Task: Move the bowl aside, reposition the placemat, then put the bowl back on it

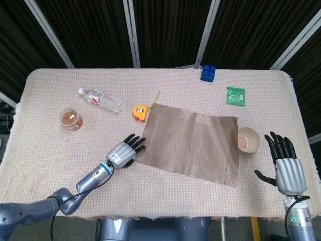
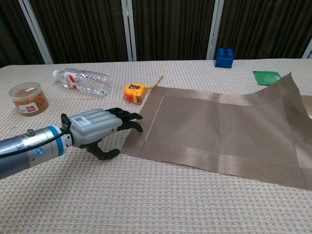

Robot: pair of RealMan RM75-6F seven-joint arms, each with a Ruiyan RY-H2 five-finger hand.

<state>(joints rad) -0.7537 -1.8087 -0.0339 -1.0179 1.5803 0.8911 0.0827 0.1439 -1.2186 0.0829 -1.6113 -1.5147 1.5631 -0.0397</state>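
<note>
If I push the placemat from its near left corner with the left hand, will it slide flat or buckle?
The placemat looks thin and woven, and its far right corner already curls up by the bowl, so it is probably floppy. Pushed by the left hand against the textured tablecloth, it may bunch rather than slide.

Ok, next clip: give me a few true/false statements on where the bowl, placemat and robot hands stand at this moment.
1. The bowl sits in the middle of the placemat. False: it stands at the placemat's right edge, mostly off it, with the mat's right end lifted against it in the chest view.
2. The left robot hand has its fingertips at the placemat's near left corner. True.
3. The right robot hand grips the bowl. False: it is open, apart from the bowl, on the bowl's right.
4. The tape measure lies just beyond the placemat's far left corner. True.
5. The water bottle stands upright. False: it lies on its side.
</note>
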